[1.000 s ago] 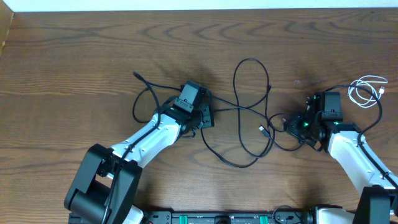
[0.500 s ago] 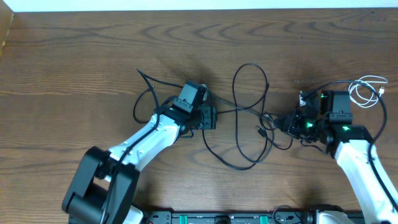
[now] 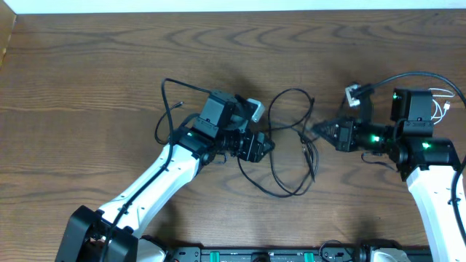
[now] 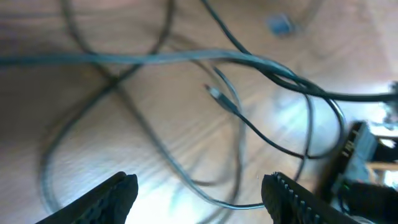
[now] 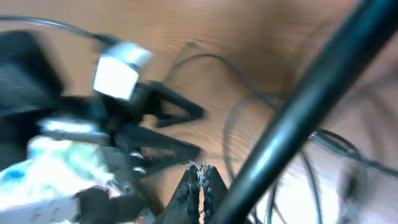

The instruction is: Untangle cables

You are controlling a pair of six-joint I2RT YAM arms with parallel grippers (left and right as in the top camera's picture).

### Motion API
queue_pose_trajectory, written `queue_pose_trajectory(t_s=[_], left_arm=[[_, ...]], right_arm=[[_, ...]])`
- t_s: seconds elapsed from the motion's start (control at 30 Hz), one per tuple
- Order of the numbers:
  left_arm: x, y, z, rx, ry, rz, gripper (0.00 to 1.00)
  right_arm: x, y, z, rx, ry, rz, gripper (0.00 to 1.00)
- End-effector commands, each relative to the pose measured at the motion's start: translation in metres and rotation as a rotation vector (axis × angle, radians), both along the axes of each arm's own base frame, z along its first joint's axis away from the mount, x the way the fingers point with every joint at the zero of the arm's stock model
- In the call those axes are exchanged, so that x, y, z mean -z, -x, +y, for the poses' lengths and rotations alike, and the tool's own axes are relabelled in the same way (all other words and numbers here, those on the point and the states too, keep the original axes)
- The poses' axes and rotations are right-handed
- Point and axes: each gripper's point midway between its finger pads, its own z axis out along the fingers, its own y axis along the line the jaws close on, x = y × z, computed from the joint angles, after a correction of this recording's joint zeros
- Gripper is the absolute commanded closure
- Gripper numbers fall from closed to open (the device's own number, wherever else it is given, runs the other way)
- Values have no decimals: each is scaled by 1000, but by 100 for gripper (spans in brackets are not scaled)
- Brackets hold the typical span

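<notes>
1. Overhead: finds the black cables [image 3: 291, 91] looped in a tangle at the middle of the table [image 3: 73, 58], between the left gripper [image 3: 263, 145] and the right gripper [image 3: 317, 129], each just beside the tangle; spots the white cable [image 3: 441, 97] at the right edge, partly hidden behind the right arm [image 3: 429, 182]
2. Left wrist: shows the left gripper [image 4: 199, 193] splayed wide, grasping nothing, with the black cables [image 4: 249, 59] and a plug end [image 4: 217, 94] on the wood beyond
3. Right wrist: shows the right gripper [image 5: 200, 180] clenched tip to tip; cannot tell whether pinching a cord; catches a thick black wire [image 5: 298, 106] blurred across the foreground
</notes>
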Motion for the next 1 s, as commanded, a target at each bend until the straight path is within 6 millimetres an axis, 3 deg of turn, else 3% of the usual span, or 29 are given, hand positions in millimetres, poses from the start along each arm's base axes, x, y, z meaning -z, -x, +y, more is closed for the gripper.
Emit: queue_pose_trajectory(t_s=[0.0,0.2,0.47,0.57,0.6,0.8,0.97], left_arm=[[-15,10,-12,8,77,76,30],[-13,13,-13,-161,109,284,29],[-7,6,-9,-333,97,387,25],[2,1,1,-440,55,416,25],[4,-1,4,-469,44,418,25],[9,-6,11,-510,10,392,25],[21,-5,27,-568,-69,388,25]], right_arm=[[-51,21,25,-212,-209,-138,99],[-92,35,33,-387,-355,-316,99],[-124,20,33,-378,-374,-367,99],[-149,18,33,-382,-385,-423,99],[-169,21,33,-393,-390,-482,99],[-226,37,29,-353,-428,-731,99],[-254,24,4,-194,-463,-869,99]])
